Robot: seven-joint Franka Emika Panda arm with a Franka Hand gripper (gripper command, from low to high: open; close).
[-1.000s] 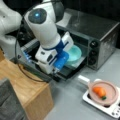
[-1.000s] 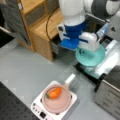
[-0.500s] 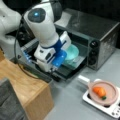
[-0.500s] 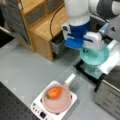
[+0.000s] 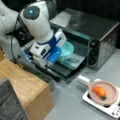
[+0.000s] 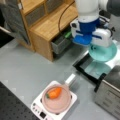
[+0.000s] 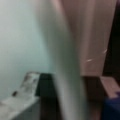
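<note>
on a front view's left sits the wooden cabinet (image 5: 23, 85). next comes my claw (image 5: 59, 51), over the open door (image 5: 66, 68) of the toaster oven (image 5: 98, 37). it pinches the rim of the teal bowl (image 5: 65, 50), and the bowl hangs tilted above that door, right in front of the oven's mouth. i think the bowl is light and stiff, with a smooth, slippery rim, so it could slide if i squeeze softly. the rim edge looks like the best place to hold. on the right, a carrot (image 5: 99, 91) lies in the pink pan (image 5: 110, 96) on the little white stove (image 5: 112, 110).
</note>
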